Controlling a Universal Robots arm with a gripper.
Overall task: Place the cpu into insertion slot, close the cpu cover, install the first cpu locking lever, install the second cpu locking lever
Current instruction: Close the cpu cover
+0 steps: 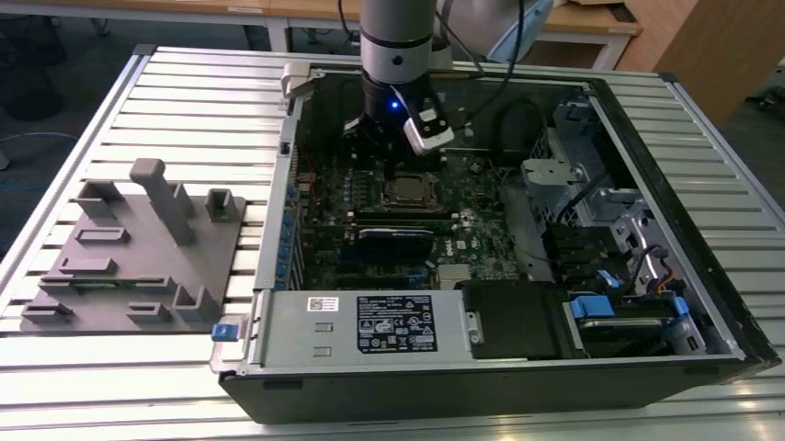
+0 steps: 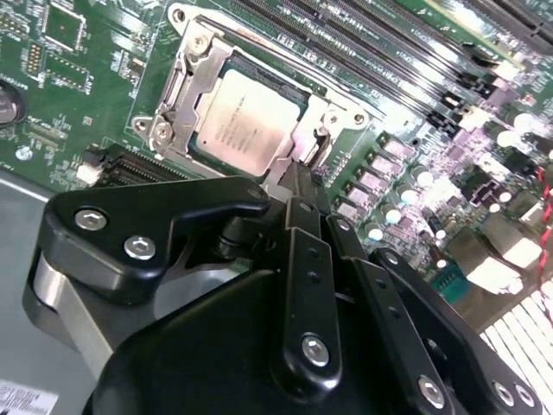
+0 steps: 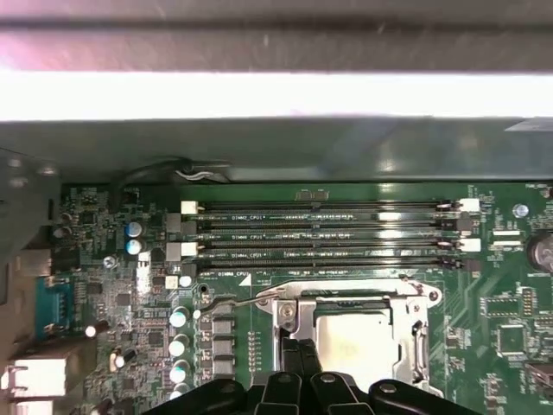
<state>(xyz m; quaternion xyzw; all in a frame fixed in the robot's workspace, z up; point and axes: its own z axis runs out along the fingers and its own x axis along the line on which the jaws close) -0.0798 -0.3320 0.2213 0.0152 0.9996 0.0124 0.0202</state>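
One arm reaches down into an open case that stands on a slatted bench, and its tool hangs right over the slot on the green board. The cpu sits inside the slot, its pale metal face up and level. The cover lies flat around it, so the chip shows through the cover's window. In the second wrist view the tool has its fingertips drawn together, and they come down at the slot's edge, just beside one side of the cpu. Whether they pinch anything there I cannot tell. The first wrist view shows the same: the tool stands just beside the cpu, over one side of the cover. A thin wire lever runs outward from a corner of the slot. Long black memory slots lie just beside the slot, on the side away from the tool. In the exterior view a power supply with a white label sits well apart from the slot, at the near wall of the case. A grey fixture rests on the bench outside the case, well apart from the slot toward the exterior view's left.
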